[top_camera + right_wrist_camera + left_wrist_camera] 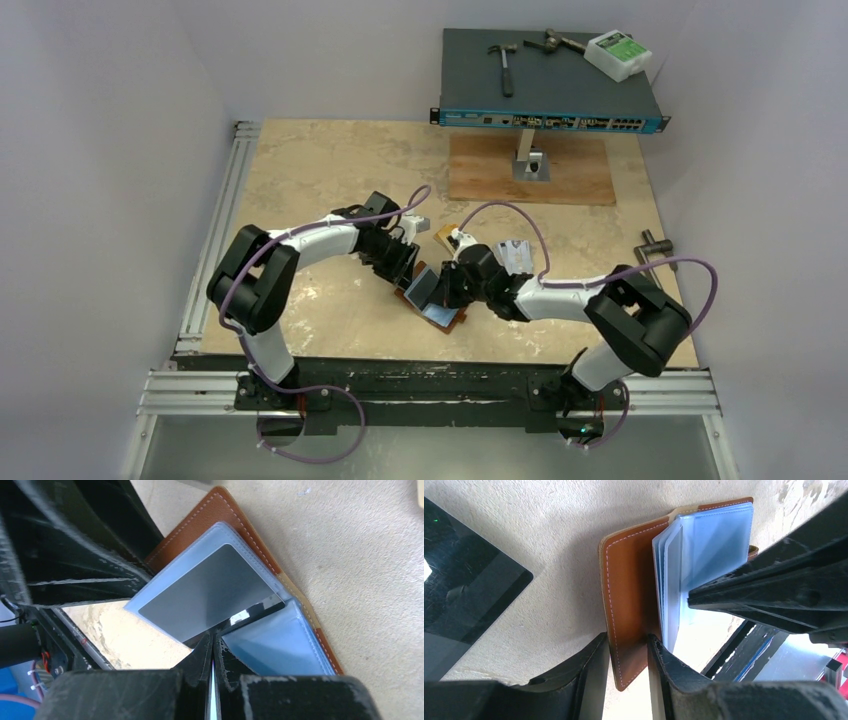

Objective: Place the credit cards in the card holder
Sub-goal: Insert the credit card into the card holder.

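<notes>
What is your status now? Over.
Left gripper clamps card holder cover. Right gripper pinches dark card, mostly inside blue sleeve. No obstruction seen.

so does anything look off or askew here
Nothing stands out. The holder is open, its brown cover clamped in the left gripper. The right gripper pinches a dark card that is mostly inside it, one glossy edge sticking out. No damage, nothing spilled.

The brown leather folding card holder [629, 605] had white stitching and pale blue sleeves [719, 545]; the flat rectangular plastic card [205, 597] was dark grey, the table [375, 555] mottled beige.
</notes>
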`<action>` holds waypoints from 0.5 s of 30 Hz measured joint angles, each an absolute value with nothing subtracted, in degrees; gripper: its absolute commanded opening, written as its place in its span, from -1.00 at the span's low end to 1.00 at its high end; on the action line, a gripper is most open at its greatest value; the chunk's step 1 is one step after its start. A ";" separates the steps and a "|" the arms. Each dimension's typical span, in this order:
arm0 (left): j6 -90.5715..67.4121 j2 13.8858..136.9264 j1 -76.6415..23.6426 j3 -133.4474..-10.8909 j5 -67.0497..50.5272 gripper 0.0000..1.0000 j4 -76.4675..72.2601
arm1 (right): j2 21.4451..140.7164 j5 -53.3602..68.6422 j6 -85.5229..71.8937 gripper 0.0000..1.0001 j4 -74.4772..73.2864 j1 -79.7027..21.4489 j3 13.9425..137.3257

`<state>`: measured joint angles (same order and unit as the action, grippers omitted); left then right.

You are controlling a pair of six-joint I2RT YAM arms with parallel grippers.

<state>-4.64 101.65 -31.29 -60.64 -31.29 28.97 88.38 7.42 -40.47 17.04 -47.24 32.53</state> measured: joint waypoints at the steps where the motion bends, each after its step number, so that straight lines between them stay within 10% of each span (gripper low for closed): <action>1: -4.64 101.65 -31.29 -60.64 -31.27 -0.35 29.02 | 87.53 7.29 -40.40 -1.00 16.53 -47.24 32.51; 15: -3.03 101.56 -27.70 -62.70 -30.48 -0.33 31.94 | 85.91 5.98 -38.28 -1.00 13.39 -43.83 32.34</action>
